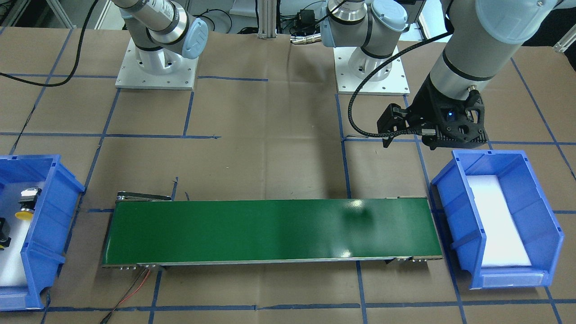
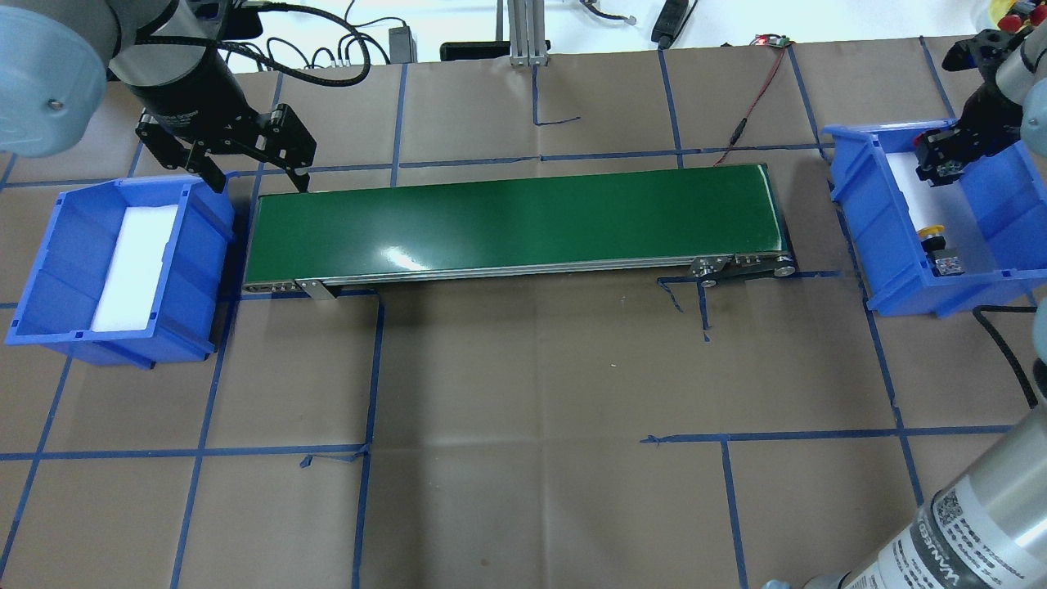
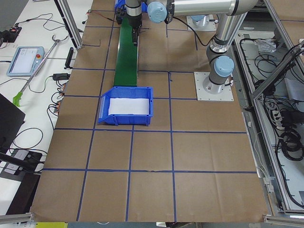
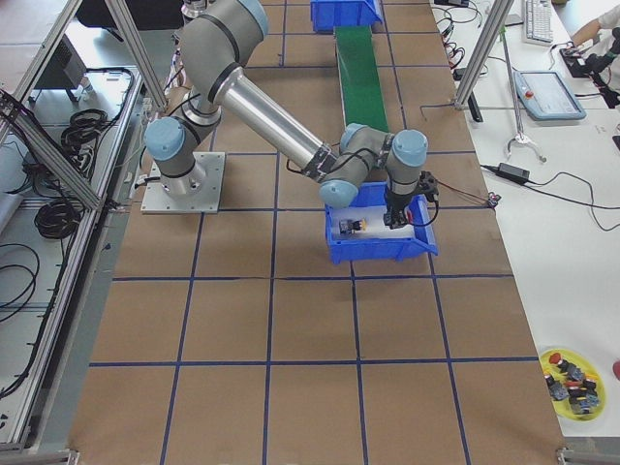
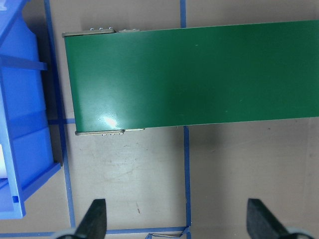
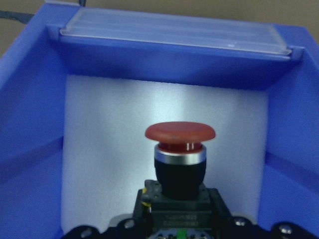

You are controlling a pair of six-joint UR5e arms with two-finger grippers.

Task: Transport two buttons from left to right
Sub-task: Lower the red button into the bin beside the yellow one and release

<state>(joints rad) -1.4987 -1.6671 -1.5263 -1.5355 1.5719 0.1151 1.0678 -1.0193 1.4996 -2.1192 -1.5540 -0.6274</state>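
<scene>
The red-capped button [image 6: 180, 132] sits between the fingers of my right gripper [image 6: 182, 231], which is shut on its black body just above the white foam of the blue bin on my right [image 2: 851, 204]. In the overhead view this gripper [image 2: 941, 164] is over the far part of that bin. The yellow-capped button [image 2: 932, 236] lies on its side on the foam nearer to me; it also shows in the front view [image 1: 27, 202]. My left gripper [image 2: 253, 176] is open and empty, hovering over the left end of the green conveyor belt [image 2: 515, 217].
A second blue bin [image 2: 49, 237] with only white foam stands left of the belt. The belt surface [image 1: 270, 229] carries nothing. A yellow plate [image 4: 572, 373] with several spare buttons lies on the table far from the bins. Cables run along the far edge.
</scene>
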